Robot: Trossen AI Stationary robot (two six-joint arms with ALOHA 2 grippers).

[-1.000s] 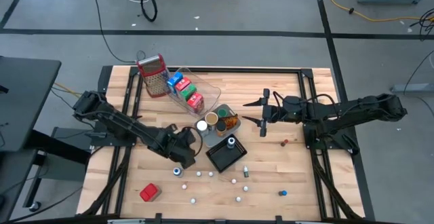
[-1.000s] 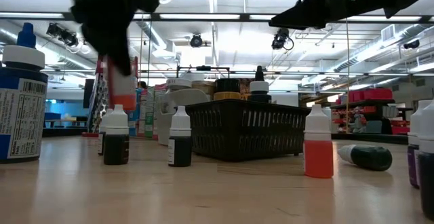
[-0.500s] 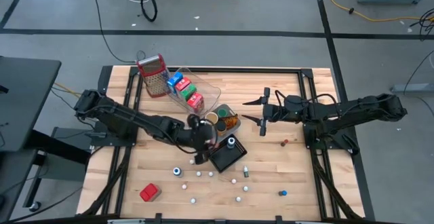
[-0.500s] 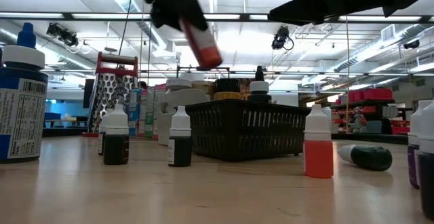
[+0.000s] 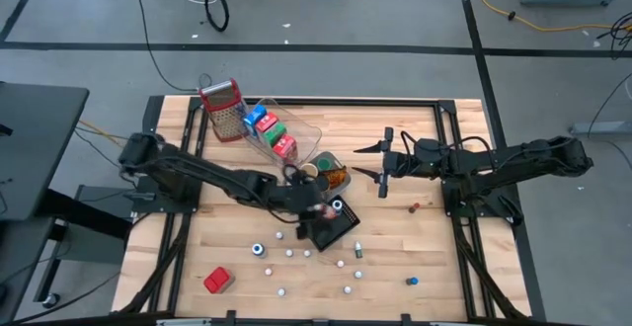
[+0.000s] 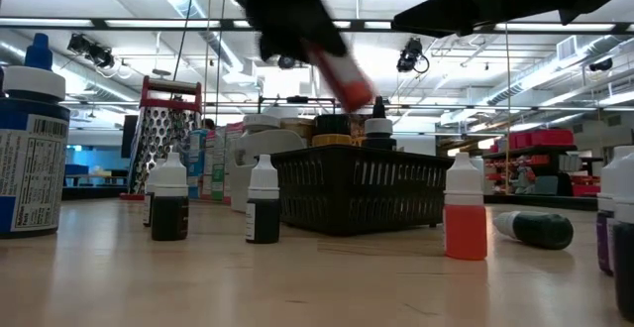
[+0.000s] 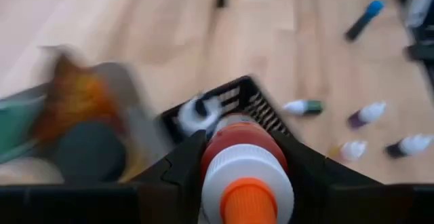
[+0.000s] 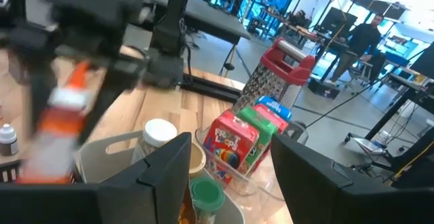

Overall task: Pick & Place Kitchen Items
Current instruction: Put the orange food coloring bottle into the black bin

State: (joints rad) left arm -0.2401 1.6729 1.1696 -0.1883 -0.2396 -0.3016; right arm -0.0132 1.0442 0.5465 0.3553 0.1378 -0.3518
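My left gripper (image 5: 314, 211) is shut on a small red bottle (image 7: 242, 155) with a white collar and orange cap. It holds the bottle in the air over the black basket (image 5: 334, 230) at mid-table. In the low view the bottle (image 6: 344, 75) slants above the basket (image 6: 359, 190). A white-capped bottle (image 5: 337, 206) sits inside the basket. Red, green and blue cartons (image 5: 273, 133) stand in a clear tray. Round jars (image 5: 314, 172) fill a grey tray. My right gripper (image 5: 376, 162) hovers open at the right of the table, clear of everything. My left gripper pinches the red bottle's body (image 7: 239, 137) between its two fingers, one on each side. The fingers slant downward from the table's left side and lie along the bottle, whose orange cap (image 7: 248, 199) points back toward the wrist. The bottle is tilted and lifted clear, above the basket.
A metal grater with a red top (image 5: 223, 110) stands at the far left. Several small white-capped bottles (image 5: 298, 254) are scattered on the near part of the table, with a red object (image 5: 218, 280) near left and a blue-capped one (image 5: 412, 281) near right.
My left gripper has carried the red bottle toward the table's right edge, from the near-left bottles to above the black basket. It has turned as it went, so the bottle has tipped from upright to slanting.
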